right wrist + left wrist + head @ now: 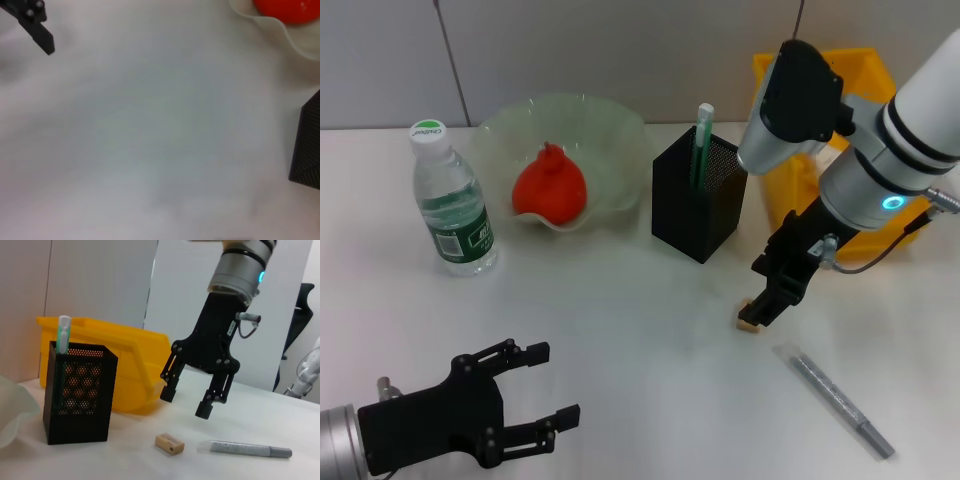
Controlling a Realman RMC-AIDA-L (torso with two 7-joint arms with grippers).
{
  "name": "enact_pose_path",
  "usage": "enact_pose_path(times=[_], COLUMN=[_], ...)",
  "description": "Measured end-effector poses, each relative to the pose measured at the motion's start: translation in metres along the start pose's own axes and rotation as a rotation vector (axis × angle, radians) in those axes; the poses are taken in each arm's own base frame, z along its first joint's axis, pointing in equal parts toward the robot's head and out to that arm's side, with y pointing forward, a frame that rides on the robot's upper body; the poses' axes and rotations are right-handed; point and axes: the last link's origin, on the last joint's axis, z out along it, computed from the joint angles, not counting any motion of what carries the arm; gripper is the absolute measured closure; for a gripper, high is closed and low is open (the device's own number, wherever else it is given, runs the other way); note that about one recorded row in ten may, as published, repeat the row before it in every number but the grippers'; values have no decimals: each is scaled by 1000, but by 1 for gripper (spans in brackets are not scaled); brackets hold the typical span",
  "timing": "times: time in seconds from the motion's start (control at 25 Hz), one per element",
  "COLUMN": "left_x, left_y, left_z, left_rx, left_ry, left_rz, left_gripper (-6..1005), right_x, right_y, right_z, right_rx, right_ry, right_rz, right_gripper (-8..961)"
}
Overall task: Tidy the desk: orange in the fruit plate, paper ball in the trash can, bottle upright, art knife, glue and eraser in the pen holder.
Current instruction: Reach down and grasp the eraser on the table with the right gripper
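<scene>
The right gripper (pixel 194 399) hangs open just above the eraser (pixel 749 320), right of the holder (pixel 698 197); the left gripper (pixel 542 388) rests open, near left.

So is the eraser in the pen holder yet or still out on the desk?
Out. The eraser lies flat on the desk, apart from the pen holder, with the open right gripper hanging above it.

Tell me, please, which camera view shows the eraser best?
The left wrist view: the eraser lies unobstructed under the open right gripper. The head view has it partly hidden by that gripper; the right wrist view misses it.
</scene>
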Motion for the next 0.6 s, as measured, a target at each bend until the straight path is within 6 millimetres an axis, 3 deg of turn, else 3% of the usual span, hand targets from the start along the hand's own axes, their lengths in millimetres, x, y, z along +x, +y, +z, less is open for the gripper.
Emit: enact_pose_path(times=[0.6], left_x=[1], left_y=[-1], left_z=[1], left_rx=[7], left_ry=[8], left_rz=[36], left_gripper=[152], right_x=[2], right_y=[-4], right_z=[19], right_rx=[-2], right_ry=[25], right_rz=[24], right_gripper=[241])
